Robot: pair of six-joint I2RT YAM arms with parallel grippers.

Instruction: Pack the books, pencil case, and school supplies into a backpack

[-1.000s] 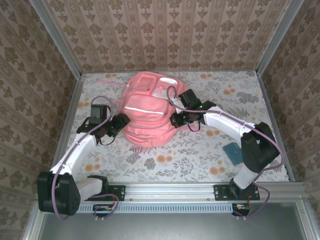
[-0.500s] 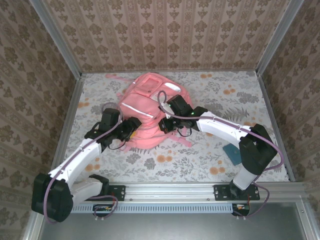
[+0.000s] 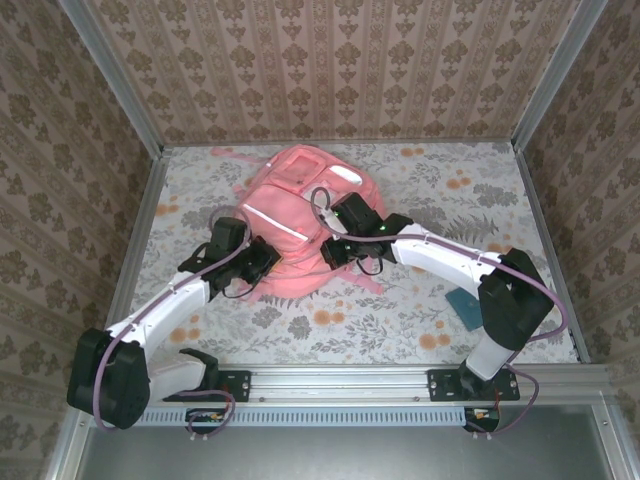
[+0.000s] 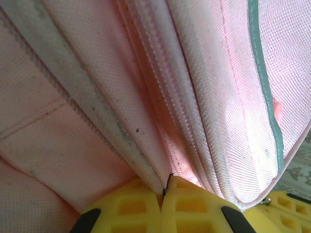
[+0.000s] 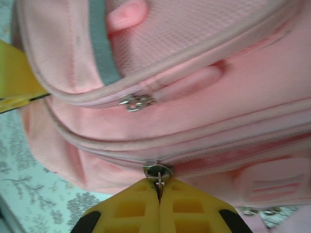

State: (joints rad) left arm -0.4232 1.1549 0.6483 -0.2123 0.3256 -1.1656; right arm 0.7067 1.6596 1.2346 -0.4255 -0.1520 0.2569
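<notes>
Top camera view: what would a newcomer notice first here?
A big pink backpack lies mid-table, pinched from both sides. The left gripper is shut on a fold of its fabric, the right gripper on a metal zipper pull. A small teal square lies apart, beside the right arm.

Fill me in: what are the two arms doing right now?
Both arms are on the pink backpack, which lies on the table. The left fingers are shut on a fold of its fabric beside a zip seam. The right fingers are pinched on a metal zipper pull, so this looks like the opening step. A teal square lies on the table by the right arm, not yet packed.
</notes>
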